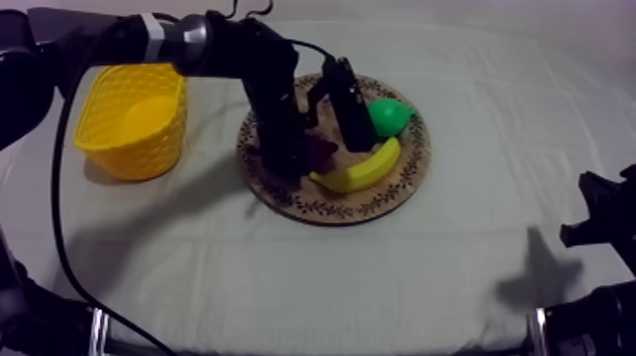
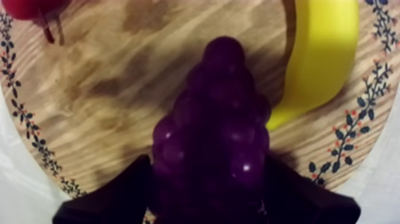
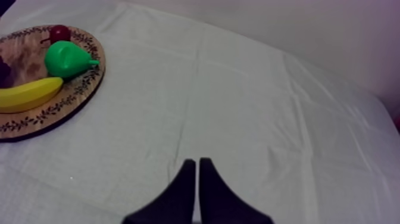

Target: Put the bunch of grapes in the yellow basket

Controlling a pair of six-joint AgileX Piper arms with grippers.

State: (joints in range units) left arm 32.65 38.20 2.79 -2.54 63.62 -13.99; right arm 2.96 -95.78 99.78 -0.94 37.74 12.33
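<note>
Pinching what was the left gripper (image 2: 208,164)?
— The bunch of grapes (image 2: 217,113): fingers closed on its wide end, and it lay on the wooden board (image 2: 107,89). It looked light, stiff, bumpy and slick, so the broad end suited.
— And around it?
— The yellow basket (image 1: 142,151) stood at the board's nine o'clock on grey-white cloth (image 3: 238,107). The right gripper (image 3: 197,179) was pressed together.

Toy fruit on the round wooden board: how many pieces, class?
4: purple bunch of grapes in the left gripper, yellow banana beside it, green pear past the banana, small red fruit near the pear. The arm may hide more.
</note>
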